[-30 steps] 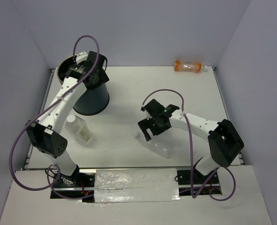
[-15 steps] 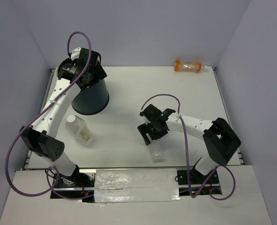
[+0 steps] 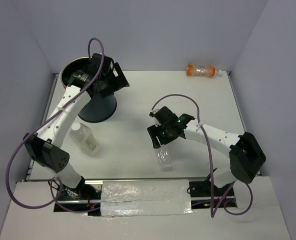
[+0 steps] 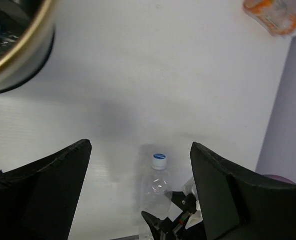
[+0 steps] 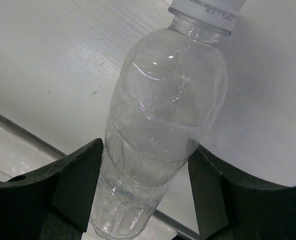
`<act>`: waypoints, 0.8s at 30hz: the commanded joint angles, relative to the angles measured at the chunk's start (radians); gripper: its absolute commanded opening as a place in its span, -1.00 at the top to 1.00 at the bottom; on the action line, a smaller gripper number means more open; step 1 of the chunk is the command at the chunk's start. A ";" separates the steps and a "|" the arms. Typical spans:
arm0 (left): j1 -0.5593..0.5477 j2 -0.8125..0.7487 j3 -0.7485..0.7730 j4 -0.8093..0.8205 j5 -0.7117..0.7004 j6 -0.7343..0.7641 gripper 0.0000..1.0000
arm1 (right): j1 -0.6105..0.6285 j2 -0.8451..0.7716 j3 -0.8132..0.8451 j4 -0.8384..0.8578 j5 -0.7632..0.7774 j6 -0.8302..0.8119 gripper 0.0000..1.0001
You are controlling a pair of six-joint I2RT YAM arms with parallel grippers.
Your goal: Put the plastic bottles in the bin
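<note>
Bin (image 3: 95, 107): contents unclear.
L end effector (image 3: 121, 80): at bin's right rim, wide, empty.
R end effector (image 3: 162, 142): well right of bin, clamped on long clear bottle (image 3: 164, 156).
Outside bin: 3 btls, incl. squat bottle (image 3: 85, 139) just beside bin, near side; orange bottle (image 3: 201, 70) far right of bin.

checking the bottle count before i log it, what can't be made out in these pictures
- What lies in the bin: top view, the left arm covers its mouth; left wrist view, the frame corner cuts it off.
- Whether the right fingers press the long clear bottle: right wrist view, they flank it closely, contact unclear.
- A small part of the orange bottle: left wrist view only, cut off by the top edge.
- Label on the squat bottle: top view, too small.
</note>
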 commanded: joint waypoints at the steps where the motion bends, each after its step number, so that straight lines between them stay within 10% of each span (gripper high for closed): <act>1: 0.001 -0.031 -0.042 0.072 0.142 0.004 -0.87 | 0.006 -0.100 0.074 0.012 -0.010 0.016 -0.35; 24: -0.114 -0.030 -0.244 0.485 0.533 -0.047 -0.87 | 0.006 -0.296 0.156 0.174 0.088 0.050 -0.45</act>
